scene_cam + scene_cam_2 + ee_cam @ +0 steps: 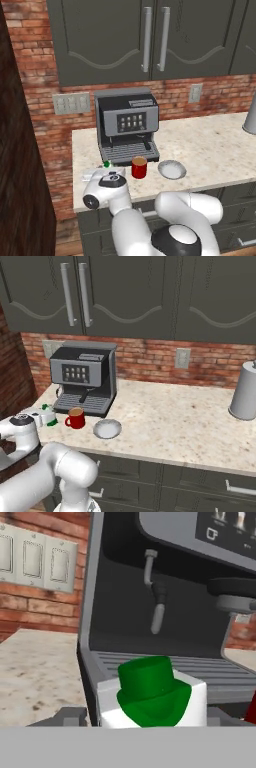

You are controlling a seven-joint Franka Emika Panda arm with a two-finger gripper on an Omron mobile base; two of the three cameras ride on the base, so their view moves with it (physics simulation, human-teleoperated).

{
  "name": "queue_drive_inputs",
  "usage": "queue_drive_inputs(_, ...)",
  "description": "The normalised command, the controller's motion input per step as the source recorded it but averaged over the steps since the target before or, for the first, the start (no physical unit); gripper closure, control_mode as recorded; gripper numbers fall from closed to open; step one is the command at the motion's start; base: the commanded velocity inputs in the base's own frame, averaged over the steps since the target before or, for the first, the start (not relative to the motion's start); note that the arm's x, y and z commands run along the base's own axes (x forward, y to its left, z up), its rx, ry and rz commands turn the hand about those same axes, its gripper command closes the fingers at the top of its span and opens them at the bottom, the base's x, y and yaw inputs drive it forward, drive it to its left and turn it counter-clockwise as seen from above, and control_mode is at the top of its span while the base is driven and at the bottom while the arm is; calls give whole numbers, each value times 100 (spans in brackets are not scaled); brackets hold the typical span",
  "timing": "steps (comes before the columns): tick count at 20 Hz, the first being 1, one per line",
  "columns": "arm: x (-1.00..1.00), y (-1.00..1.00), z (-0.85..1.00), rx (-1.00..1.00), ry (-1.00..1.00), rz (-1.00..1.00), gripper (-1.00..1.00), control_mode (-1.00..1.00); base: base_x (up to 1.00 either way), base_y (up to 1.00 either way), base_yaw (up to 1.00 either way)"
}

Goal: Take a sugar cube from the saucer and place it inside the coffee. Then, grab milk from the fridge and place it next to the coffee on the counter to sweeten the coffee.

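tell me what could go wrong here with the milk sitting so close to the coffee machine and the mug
1. The green-and-white milk carton sits between the open claw fingers, right by the grey-black coffee machine; pulling back carelessly could tip it against the drip tray.
2. The small red mug stands just beside the carton, so a sideways swing may knock it.
3. The light-grey round saucer lies near the counter front edge.
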Motion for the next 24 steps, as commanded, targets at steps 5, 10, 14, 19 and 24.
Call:
queue_drive_inputs(5,-26,0,0,0,-4,0,-100,-100,0,0,0)
queue_drive_inputs(10,-23,-8,0,7,0,0,-100,-100,0,0,0)
queue_drive_inputs(14,-11,-14,3,9,0,0,-100,-100,0,0,0)
queue_drive_inputs(19,-13,-14,26,7,-1,0,-100,-100,0,0,0)
queue_drive_inputs(24,-6,0,57,2,-7,0,-100,-100,0,0,0)
